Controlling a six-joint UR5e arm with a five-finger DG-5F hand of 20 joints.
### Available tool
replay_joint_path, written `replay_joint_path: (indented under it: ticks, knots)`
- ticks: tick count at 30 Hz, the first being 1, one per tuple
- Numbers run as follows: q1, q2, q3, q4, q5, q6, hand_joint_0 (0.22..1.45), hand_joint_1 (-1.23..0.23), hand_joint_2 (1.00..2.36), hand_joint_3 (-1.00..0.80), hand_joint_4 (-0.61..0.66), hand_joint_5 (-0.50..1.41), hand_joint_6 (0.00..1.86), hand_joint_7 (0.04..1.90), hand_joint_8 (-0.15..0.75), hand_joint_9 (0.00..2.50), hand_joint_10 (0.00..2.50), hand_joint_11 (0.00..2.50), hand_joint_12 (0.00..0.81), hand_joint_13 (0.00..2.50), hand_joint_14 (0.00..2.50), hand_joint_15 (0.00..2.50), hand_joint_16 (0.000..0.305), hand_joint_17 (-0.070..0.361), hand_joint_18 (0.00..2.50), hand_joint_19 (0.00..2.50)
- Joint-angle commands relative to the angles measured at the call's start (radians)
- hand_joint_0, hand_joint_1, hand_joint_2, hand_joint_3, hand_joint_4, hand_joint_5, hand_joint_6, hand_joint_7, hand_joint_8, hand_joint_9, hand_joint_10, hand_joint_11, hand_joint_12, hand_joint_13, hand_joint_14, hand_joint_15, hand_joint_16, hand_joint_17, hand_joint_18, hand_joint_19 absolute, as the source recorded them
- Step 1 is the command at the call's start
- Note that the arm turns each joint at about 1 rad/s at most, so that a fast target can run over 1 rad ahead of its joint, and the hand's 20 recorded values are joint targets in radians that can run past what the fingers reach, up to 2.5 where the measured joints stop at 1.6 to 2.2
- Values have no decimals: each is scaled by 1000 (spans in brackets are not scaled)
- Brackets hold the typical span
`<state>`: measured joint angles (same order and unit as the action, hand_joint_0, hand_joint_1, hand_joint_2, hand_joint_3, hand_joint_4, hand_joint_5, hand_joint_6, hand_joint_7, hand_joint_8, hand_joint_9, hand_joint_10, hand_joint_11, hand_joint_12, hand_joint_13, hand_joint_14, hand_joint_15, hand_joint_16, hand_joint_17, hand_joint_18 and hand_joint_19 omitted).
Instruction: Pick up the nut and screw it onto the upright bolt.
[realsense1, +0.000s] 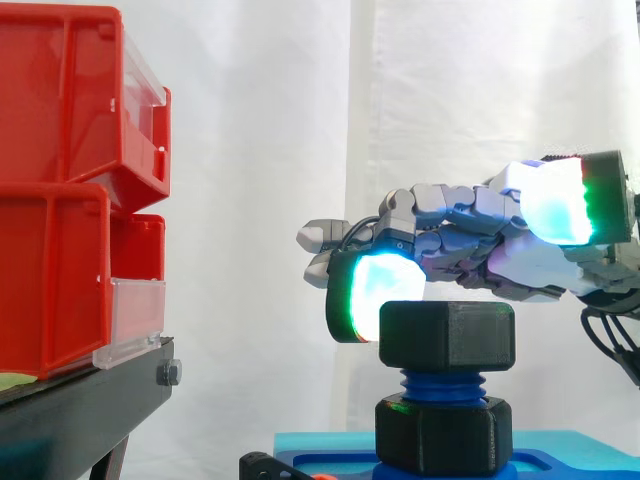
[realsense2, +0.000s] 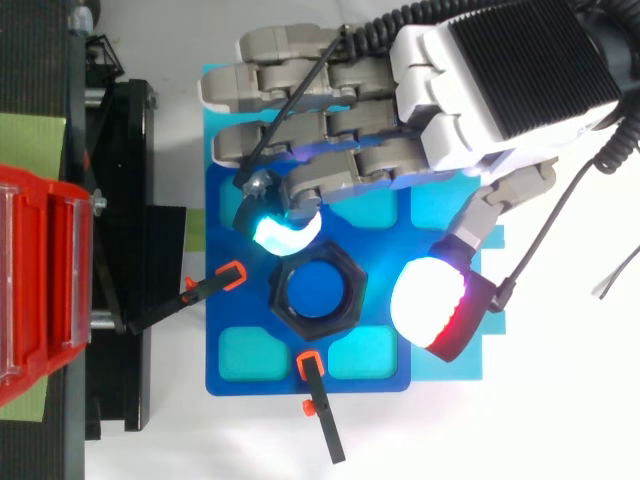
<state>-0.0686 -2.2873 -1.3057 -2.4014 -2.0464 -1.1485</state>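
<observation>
Your hand (realsense2: 500, 90) is loose, gripping nothing; nut (realsense2: 318, 290) sits just under its fingertip (realsense2: 283, 232); bring the thumb (realsense2: 430, 305) in, then twist level.

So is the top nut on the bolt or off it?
On. The top nut sits level on the upper end of the blue bolt, with bare threads showing beneath it.

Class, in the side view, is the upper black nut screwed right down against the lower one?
No, blue bolt threads show between the upper nut and the lower nut.
</observation>
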Motion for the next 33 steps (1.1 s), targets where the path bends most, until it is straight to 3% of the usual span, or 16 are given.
replay_joint_path:
  ticks: [1, 9, 13, 18, 20, 22, 26, 27, 33]
  knots:
    - [-5, 0, 0, 13, 0, 1, 474, -168, 1000, -500, 237, -54, 545, 1414, 281, 416, 0, 0, 322, 150, 0, 0, 38, 85, 0, 0]
    - [-23, 0, 0, 21, -11, 1, 488, -219, 1000, -500, 183, 3, 620, 1213, 250, 730, 0, 0, 270, 380, 0, 0, 25, 57, 23, 0]
    - [-30, 0, 0, 25, -17, 1, 490, -234, 1000, -500, 155, 42, 610, 1226, 162, 1035, 0, 0, 201, 569, 0, 0, 15, 33, 244, 0]
    - [-34, 0, 5, 38, -28, 1, 489, -230, 1000, -500, 131, 55, 610, 1227, 160, 1263, 0, 0, 161, 715, 0, 0, 11, 25, 407, 0]
    - [-36, 0, 17, 33, -29, 1, 488, -222, 1000, -500, 136, 51, 608, 1235, 160, 1273, 0, 0, 161, 721, 0, 0, 11, 25, 415, 0]
    - [-37, 0, 26, 31, -31, 1, 482, -197, 1000, -500, 182, 41, 521, 1383, 197, 1195, 0, 0, 194, 673, 0, 0, 15, 33, 331, 0]
    - [-37, 0, 48, 24, -40, 4, 478, -178, 1000, -500, 247, -28, 505, 1187, 252, 1088, 0, 0, 239, 590, 0, 0, 20, 45, 234, 0]
    - [-36, 0, 78, 8, -54, 4, 476, -173, 1000, -500, 266, -46, 505, 1129, 256, 1034, 0, 0, 246, 572, 0, 0, 21, 48, 214, 0]
    - [-22, 0, 97, 13, -74, 7, 469, -159, 1000, -500, 252, -129, 504, 890, 253, 820, 0, 0, 291, 442, 0, 0, 29, 64, 104, 0]
